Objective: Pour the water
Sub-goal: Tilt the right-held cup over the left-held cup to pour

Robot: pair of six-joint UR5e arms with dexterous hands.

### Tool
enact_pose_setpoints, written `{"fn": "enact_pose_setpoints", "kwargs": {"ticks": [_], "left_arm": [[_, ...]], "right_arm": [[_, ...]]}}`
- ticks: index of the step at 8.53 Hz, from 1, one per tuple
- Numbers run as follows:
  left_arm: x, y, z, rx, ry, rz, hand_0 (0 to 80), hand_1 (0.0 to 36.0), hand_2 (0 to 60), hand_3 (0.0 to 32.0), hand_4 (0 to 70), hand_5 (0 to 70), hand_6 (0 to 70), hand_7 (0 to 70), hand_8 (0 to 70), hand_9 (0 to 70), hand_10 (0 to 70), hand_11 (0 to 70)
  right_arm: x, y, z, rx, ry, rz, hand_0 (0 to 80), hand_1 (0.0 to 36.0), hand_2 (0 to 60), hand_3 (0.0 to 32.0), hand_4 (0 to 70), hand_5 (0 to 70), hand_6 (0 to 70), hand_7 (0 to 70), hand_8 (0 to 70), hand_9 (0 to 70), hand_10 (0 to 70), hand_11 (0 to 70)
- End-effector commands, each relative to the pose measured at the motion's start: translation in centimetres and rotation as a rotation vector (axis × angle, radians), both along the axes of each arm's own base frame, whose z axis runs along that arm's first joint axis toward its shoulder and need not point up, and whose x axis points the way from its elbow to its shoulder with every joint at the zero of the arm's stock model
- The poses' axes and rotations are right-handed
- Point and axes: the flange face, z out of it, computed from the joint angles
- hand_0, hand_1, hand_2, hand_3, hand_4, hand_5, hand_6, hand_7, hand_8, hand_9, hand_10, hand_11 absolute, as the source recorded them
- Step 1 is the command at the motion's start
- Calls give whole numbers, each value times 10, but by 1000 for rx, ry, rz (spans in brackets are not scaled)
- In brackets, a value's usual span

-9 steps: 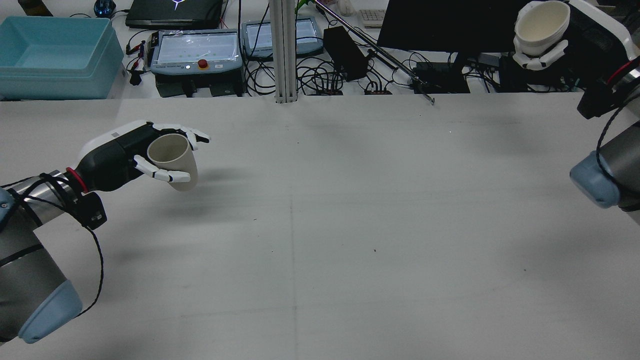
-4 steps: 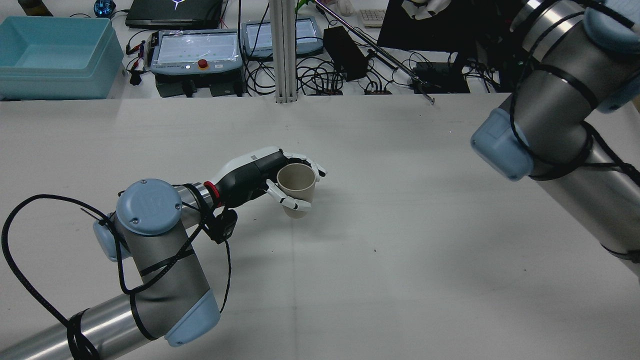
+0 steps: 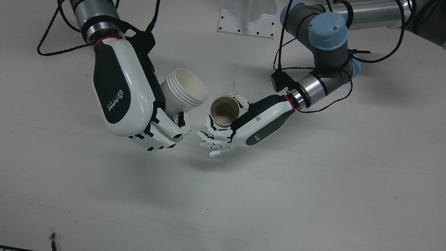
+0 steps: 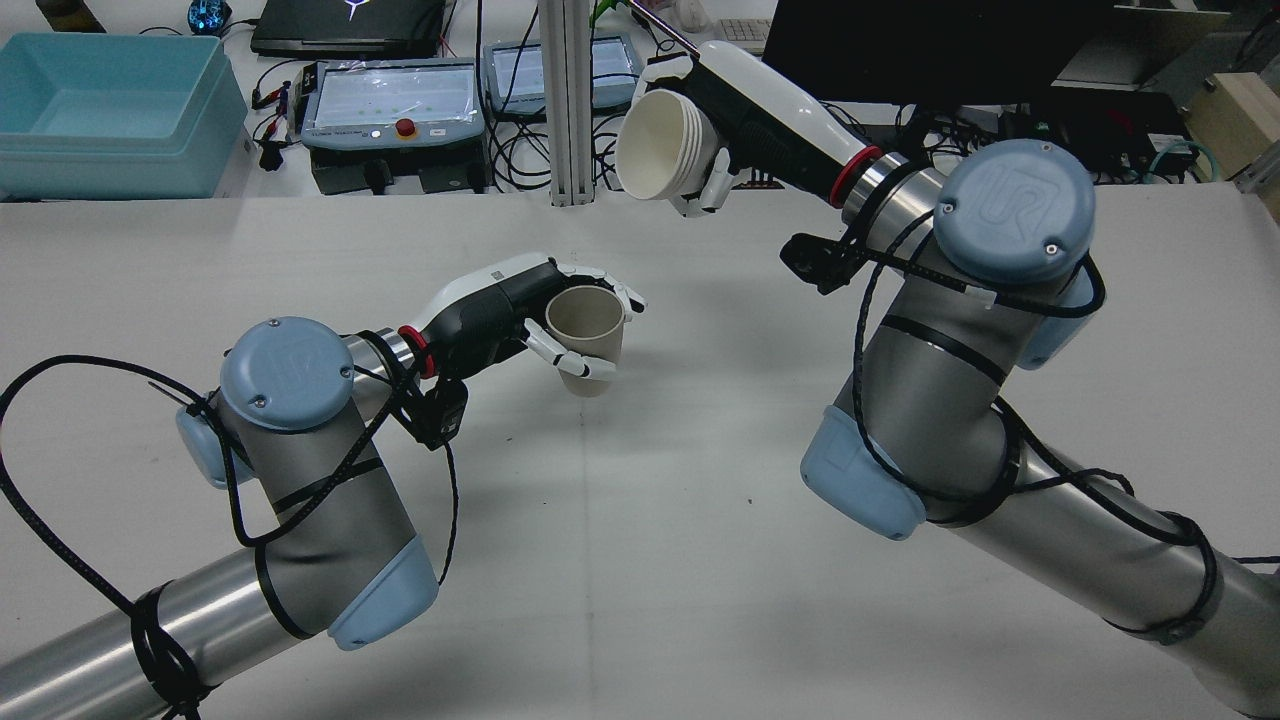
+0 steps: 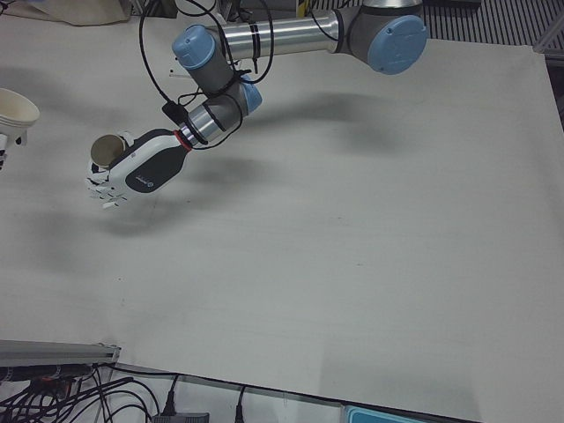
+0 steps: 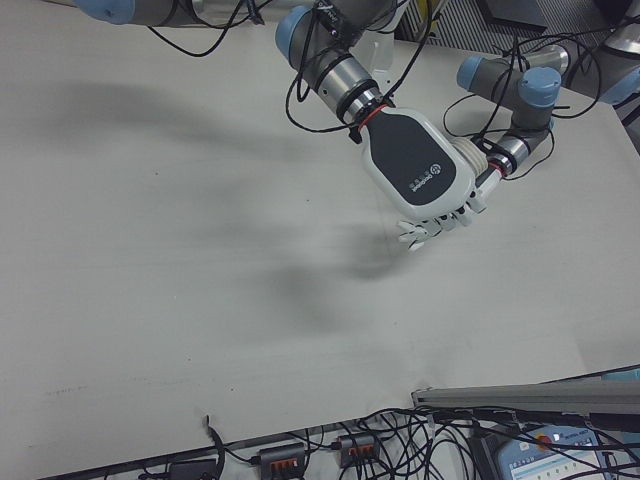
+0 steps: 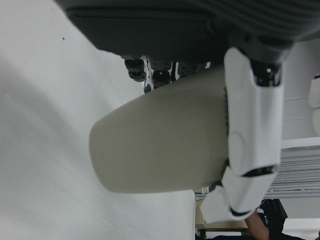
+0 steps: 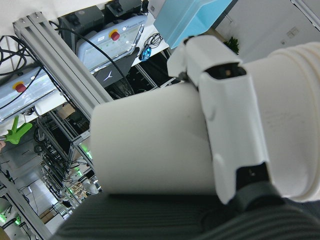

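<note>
Left hand [image 4: 520, 310]: my fingers are wrapped around the beige cup [image 4: 586, 338], upright above the table [image 4: 700, 560].
Right hand [image 4: 735, 110]: fingers clamped on the white cup [image 4: 660, 145], tilted toward the beige one.

Work surface: white table [image 3: 313, 195], matte, lightly scuffed, small dark specks showing. White pedestal base plate [image 3: 246, 21] is sitting bolted at the far edge. Arm shadows are falling across the middle.
</note>
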Motion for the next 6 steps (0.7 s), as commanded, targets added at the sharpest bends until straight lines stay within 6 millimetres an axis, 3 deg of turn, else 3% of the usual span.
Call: {"fn": "enact_pose_setpoints", "kwargs": {"ticks": [1, 2, 3, 4, 6], "left_arm": [[-28, -17, -9, -5, 30, -32, 613, 359, 600, 0, 696, 700, 254, 285, 178, 156, 45, 84], [-34, -16, -5, -14, 41, -31, 615, 359, 600, 0, 694, 700, 254, 286, 178, 157, 44, 83], [-44, -11, 56, -81, 82, -16, 616, 356, 600, 0, 692, 700, 254, 286, 179, 157, 44, 83], [-77, 8, 121, -133, 103, -30, 615, 340, 600, 0, 674, 700, 248, 279, 179, 157, 46, 85], [-213, 12, 254, -176, 117, -177, 621, 340, 600, 0, 633, 700, 227, 262, 175, 155, 46, 85]], "right_arm": [[-12, 11, 36, -32, 63, -2, 800, 360, 600, 0, 331, 700, 593, 700, 563, 681, 408, 602], [28, -6, 37, -44, 21, 53, 800, 360, 600, 0, 333, 700, 592, 700, 559, 680, 409, 603], [61, -18, 60, -122, -158, 42, 800, 360, 600, 0, 313, 700, 574, 700, 547, 679, 420, 621], [98, -31, 104, -150, -345, 44, 800, 360, 600, 0, 284, 700, 562, 700, 557, 700, 445, 658], [210, -32, 197, -276, -568, 130, 800, 360, 593, 0, 273, 700, 567, 700, 607, 700, 473, 695]]}}
